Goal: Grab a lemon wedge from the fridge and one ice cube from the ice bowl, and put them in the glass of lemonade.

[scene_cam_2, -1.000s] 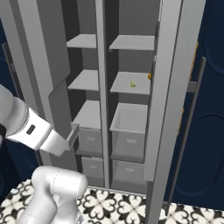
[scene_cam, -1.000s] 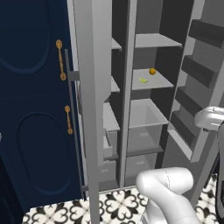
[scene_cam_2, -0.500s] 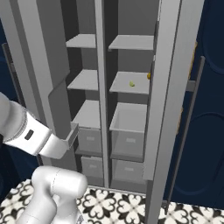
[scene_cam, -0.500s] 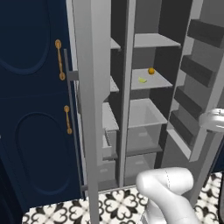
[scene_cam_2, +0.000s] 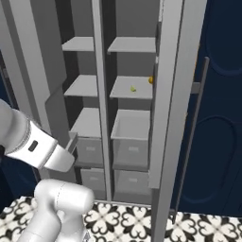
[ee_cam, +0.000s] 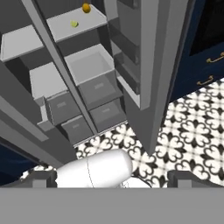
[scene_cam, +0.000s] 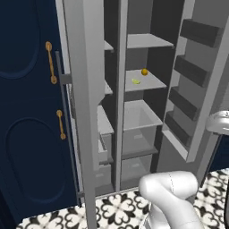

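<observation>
Lemon wedge (scene_cam: 135, 81) sits on your open fridge's (scene_cam: 85, 89) shelf beside a small orange fruit (scene_cam: 144, 71) — end effector (ee_cam: 109, 181) spread wide, holding nothing.

fridge (scene_cam: 147, 116) top cut off by the frame, lemon wedge (scene_cam: 136, 81) too small to show its shape

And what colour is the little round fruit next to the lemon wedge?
Orange. The round fruit sits beside the pale yellow-green lemon wedge on a fridge shelf, clearest in the left base view.
</observation>
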